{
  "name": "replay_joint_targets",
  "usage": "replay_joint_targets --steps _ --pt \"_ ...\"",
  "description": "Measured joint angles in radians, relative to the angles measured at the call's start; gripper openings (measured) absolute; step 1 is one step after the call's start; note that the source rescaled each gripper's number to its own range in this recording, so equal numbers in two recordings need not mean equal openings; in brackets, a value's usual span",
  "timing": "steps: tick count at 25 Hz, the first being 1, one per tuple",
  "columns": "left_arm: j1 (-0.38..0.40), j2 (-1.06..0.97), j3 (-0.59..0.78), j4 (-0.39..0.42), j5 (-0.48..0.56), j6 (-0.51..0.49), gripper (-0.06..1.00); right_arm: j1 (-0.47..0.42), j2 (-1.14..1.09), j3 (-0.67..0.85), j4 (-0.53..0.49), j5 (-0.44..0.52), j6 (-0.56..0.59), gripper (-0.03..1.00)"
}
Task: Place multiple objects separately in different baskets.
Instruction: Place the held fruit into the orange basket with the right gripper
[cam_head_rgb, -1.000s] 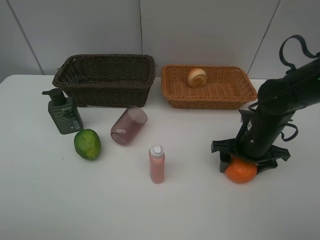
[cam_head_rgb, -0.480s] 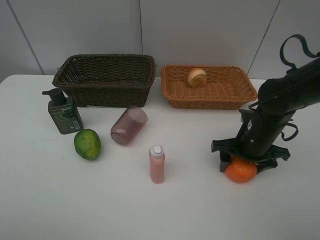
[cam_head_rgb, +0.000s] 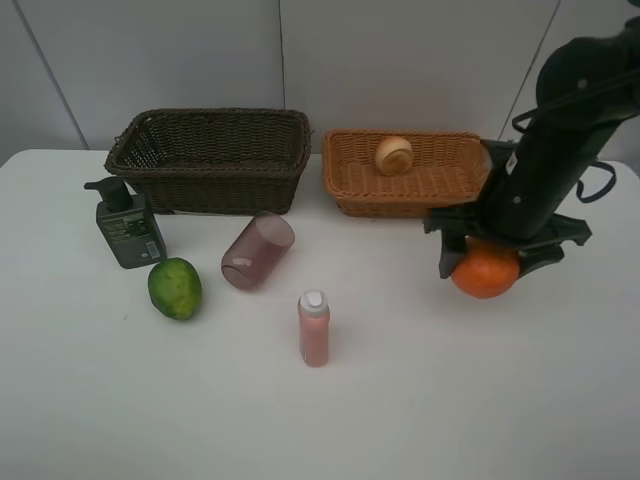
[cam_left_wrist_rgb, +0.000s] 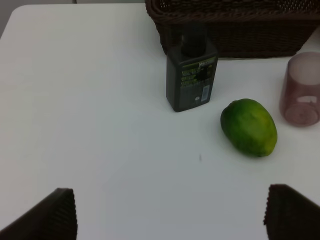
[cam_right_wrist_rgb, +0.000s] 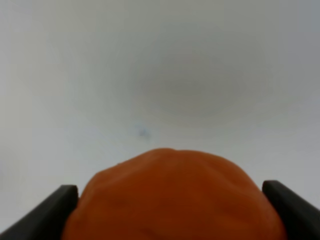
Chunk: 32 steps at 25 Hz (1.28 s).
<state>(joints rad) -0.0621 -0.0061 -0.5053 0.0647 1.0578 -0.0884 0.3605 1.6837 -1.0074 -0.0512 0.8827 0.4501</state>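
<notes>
Finding: one item bears print, the dark green pump bottle (cam_left_wrist_rgb: 191, 75). Its front label (cam_left_wrist_rgb: 196, 80) faces the left wrist view.

- A short line of pale lettering runs across the top of the label. It is too blurred to read.
- Below it sit blocks of small light-green print, also illegible.
- A small white rectangular patch lies low on the label. Its content cannot be made out.

In the exterior high view the same label shows only as faint pale marks on the dark body.

Result: no text, brand, number or sign is legible in any view.
</notes>
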Motion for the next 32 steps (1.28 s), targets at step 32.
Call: replay_joint_targets --steps 32 --pt "0.000 0.000 0.000 0.000 0.000 0.000 0.94 -0.105 0.425 -0.577 -0.216 -0.322 -0.102 0.66"
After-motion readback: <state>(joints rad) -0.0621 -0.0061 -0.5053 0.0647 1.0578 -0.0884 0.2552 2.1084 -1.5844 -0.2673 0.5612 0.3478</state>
